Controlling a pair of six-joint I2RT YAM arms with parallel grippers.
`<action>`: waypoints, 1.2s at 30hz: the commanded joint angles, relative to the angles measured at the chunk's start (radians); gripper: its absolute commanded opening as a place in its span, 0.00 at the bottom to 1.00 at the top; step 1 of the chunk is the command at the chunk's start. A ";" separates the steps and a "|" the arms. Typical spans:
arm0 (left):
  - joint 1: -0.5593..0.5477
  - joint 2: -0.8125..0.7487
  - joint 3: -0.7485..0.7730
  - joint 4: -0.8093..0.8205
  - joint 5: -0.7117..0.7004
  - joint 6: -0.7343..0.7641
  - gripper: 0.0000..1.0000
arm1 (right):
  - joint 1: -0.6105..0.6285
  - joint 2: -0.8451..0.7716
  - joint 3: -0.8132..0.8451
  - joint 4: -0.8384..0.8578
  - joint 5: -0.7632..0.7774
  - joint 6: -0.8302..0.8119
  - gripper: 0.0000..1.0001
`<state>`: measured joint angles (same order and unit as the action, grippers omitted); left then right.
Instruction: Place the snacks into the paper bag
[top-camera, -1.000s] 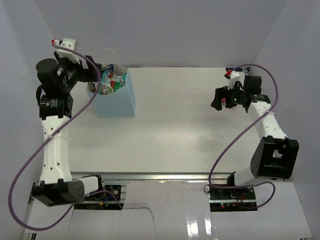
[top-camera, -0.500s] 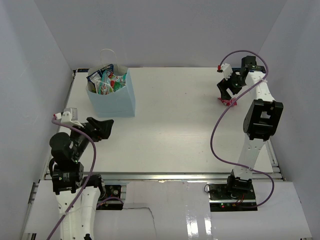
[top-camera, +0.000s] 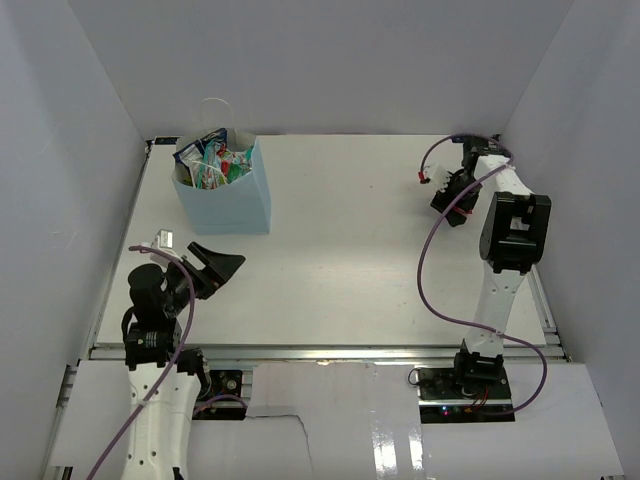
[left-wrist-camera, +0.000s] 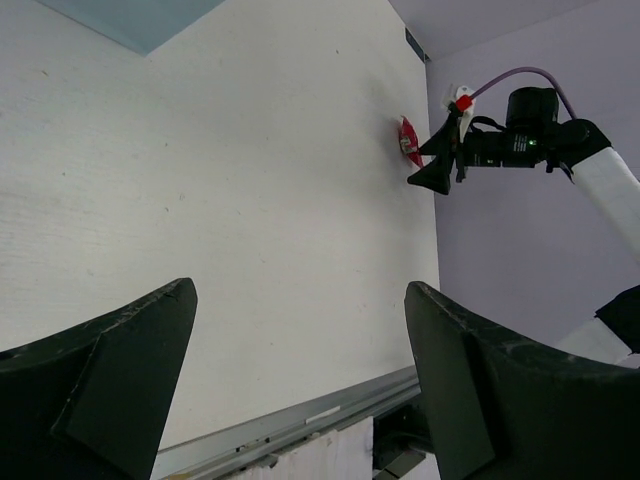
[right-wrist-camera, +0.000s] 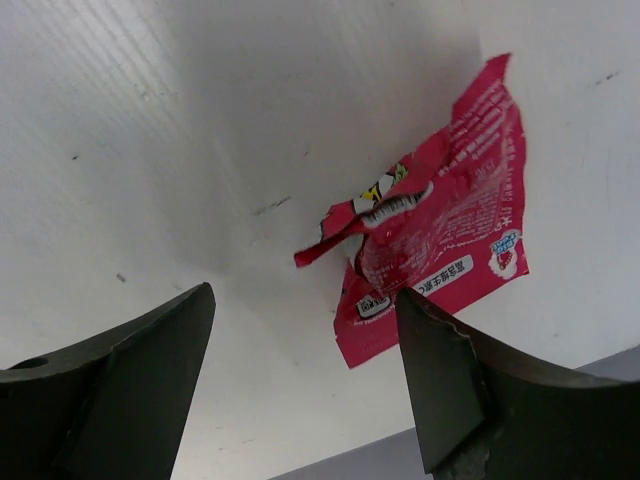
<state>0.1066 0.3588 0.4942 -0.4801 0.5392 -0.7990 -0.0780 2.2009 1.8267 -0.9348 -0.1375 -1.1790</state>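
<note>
Black left gripper (top-camera: 222, 262), lower left: jaws wide, empty. Light blue paper bag (top-camera: 235, 205), upper left: upright, snacks (top-camera: 212, 162) inside. Right gripper (top-camera: 447, 202), upper right: jaws apart above red packet (right-wrist-camera: 440, 230) lying on table (top-camera: 350, 250), ungripped.

In the left wrist view only a blue corner of the paper bag (left-wrist-camera: 130, 15) shows, cut off by the upper left edge. The red snack packet (left-wrist-camera: 409, 142), upper right, is too small for its print to be read.

In the top view that packet lies hidden under the right gripper (top-camera: 450, 205). The snacks (top-camera: 213, 163) in the bag's mouth are too small and jumbled to tell apart.

The left gripper (left-wrist-camera: 300, 290) has its fingers (left-wrist-camera: 100, 390) cropped by the bottom edge. The right gripper's fingers (right-wrist-camera: 110, 390) are cropped the same way in their own view.
</note>
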 joint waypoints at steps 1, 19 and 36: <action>0.001 0.055 -0.002 0.058 0.067 -0.054 0.95 | 0.032 -0.020 -0.056 0.143 0.105 -0.045 0.78; 0.001 0.069 -0.052 0.083 0.136 -0.128 0.91 | 0.052 -0.105 -0.211 0.314 0.021 0.012 0.34; -0.002 0.167 -0.072 0.136 0.219 -0.204 0.89 | 0.073 -0.415 -0.467 0.232 -0.595 0.329 0.08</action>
<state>0.1066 0.5018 0.4301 -0.3744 0.7212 -0.9783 -0.0231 1.8946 1.4189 -0.6884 -0.5034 -0.9520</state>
